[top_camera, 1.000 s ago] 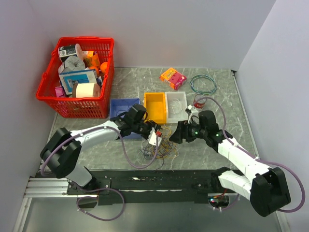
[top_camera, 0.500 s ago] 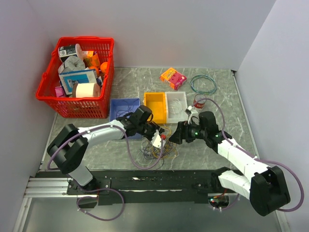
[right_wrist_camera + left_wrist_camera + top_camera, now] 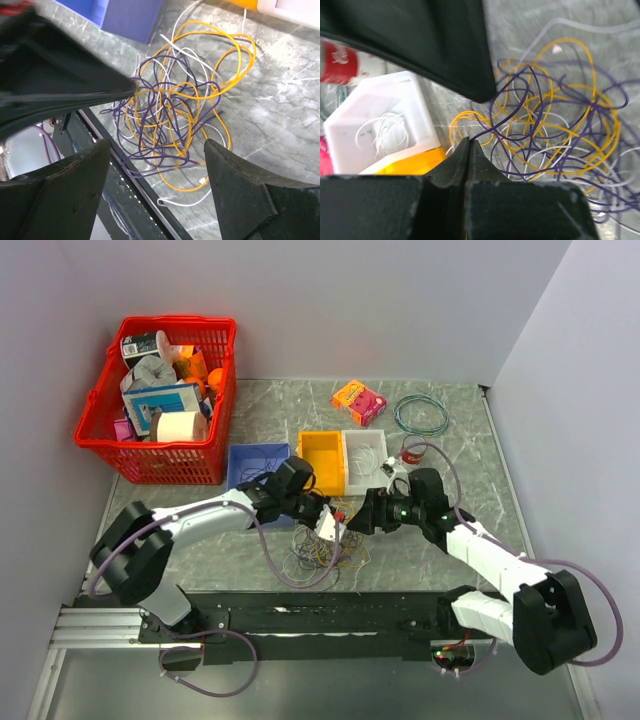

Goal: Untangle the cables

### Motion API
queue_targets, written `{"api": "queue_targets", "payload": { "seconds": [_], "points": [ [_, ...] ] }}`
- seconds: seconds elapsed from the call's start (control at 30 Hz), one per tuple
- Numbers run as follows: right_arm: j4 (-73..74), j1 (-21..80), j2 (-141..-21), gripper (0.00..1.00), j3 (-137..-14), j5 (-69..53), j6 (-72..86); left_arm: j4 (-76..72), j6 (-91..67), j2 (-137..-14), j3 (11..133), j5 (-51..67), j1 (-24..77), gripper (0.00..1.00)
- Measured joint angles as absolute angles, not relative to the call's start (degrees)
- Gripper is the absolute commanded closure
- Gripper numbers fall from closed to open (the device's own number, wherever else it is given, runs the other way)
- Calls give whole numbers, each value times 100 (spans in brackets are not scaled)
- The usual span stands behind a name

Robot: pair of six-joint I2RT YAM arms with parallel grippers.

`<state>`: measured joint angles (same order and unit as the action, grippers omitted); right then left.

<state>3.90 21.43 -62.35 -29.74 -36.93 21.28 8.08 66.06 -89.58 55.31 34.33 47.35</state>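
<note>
The cables (image 3: 322, 548) lie as one tangle of dark purple, yellow-orange and white loops on the marble tabletop near its front edge. In the left wrist view the cables (image 3: 560, 115) spread out to the right of my left gripper (image 3: 469, 141). Its jaws are pressed together, and one purple strand runs out from between their tips. From above, my left gripper (image 3: 335, 526) is at the tangle's upper edge. My right gripper (image 3: 360, 520) hovers just to its right. It stands wide open above the cables (image 3: 175, 115), with nothing between the fingers (image 3: 156, 145).
Behind the tangle stand a blue bin (image 3: 255, 455), an orange bin (image 3: 322, 462) and a white bin (image 3: 365, 455) holding white wire. A red can (image 3: 412, 453), a teal wire coil (image 3: 421, 413), a pink-orange box (image 3: 358, 400) and a full red basket (image 3: 100, 410) lie further back. A black rail (image 3: 300, 608) borders the near edge.
My left gripper stayed at the tangle and went from half open to shut, pinching a purple strand. The right gripper edged slightly left and stayed open.
</note>
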Motion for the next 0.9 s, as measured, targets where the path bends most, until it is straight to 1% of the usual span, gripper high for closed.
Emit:
{"api": "queue_targets", "payload": {
  "seconds": [0.07, 0.1, 0.23, 0.33, 0.37, 0.5, 0.53, 0.7, 0.9],
  "points": [
    [318, 2171, -6418, 23, -2998, -3691, 2165, 884, 6353, -8707, 5544, 3463, 4709, 99],
    [248, 2191, -6556, 26, -3015, -3682, 2191, 967, 6233, -8562, 5579, 3485, 4698, 99],
    [115, 2213, -7089, 28, -3188, -3647, 2305, 1258, 5555, -8007, 5937, 3697, 4661, 99],
    [-84, 2294, -7437, 28, -3328, -3642, 2403, 1212, 4829, -7736, 6353, 3828, 4663, 99],
    [-132, 2359, -7531, 30, -3382, -3645, 2440, 1135, 4644, -7688, 6445, 3833, 4663, 99],
    [-414, 2648, -7891, 46, -3533, -3640, 2574, 722, 3677, -7537, 6805, 3809, 4630, 99],
    [-484, 2694, -7975, 47, -3535, -3616, 2617, 644, 3426, -7520, 6904, 3795, 4609, 99],
    [-486, 2714, -8346, 51, -3522, -3277, 2808, 25, 2338, -7448, 7465, 3500, 4434, 99],
    [-248, 2714, -8425, 52, -3509, -2801, 2869, -1007, 2088, -7240, 8068, 2641, 4324, 99]
  ]
}}
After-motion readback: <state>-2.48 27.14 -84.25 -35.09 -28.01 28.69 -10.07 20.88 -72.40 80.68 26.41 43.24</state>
